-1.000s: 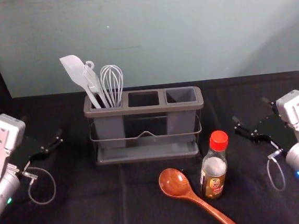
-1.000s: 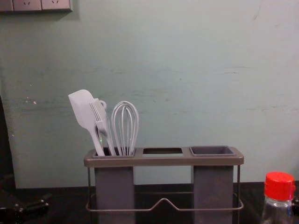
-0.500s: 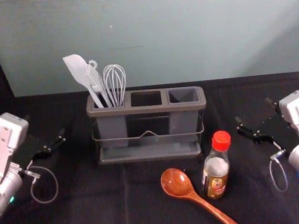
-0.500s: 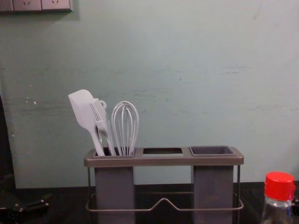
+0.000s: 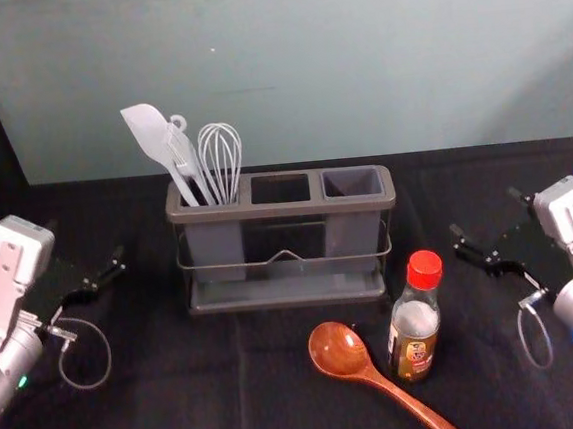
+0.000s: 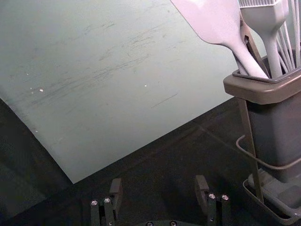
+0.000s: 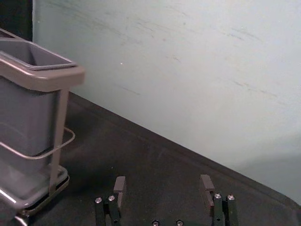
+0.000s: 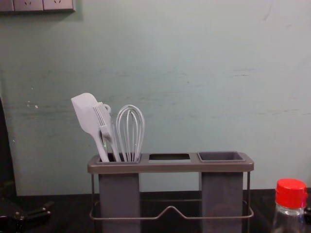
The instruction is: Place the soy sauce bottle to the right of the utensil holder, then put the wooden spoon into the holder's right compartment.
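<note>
Soy sauce bottle stands beside wooden spoon, near utensil holder.

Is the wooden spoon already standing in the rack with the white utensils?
No, the wooden spoon lies on the dark tablecloth, in front of the rack and beside the soy sauce bottle.
</note>
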Controlling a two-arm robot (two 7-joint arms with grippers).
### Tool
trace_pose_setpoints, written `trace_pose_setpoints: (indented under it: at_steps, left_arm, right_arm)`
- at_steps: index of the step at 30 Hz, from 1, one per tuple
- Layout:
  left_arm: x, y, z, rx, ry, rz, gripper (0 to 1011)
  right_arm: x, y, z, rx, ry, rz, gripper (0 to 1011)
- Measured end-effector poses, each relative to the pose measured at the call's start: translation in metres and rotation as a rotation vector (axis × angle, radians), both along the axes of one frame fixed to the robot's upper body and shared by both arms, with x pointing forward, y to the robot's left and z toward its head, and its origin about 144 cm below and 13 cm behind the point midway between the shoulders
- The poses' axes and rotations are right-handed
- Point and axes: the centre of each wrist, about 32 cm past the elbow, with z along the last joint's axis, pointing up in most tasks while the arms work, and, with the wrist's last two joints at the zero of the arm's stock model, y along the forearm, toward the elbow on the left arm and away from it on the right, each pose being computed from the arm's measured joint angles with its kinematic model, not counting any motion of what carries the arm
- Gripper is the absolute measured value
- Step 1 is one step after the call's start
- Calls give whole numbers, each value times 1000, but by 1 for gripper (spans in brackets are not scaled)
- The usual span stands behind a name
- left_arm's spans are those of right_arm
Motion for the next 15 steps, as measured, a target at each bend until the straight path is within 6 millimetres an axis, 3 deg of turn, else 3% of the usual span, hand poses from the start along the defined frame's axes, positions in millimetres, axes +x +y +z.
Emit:
trace_pose_setpoints:
  at_steps: [6,15]
  left_arm:
    - [0,0,0,0,0,0,1012]
    - [0,0,0,0,0,0,1011]
  right_arm:
    - [-16,-1,4,-15,-18,12,1002]
    - [-62,-4,16,-5,-44,46,1002]
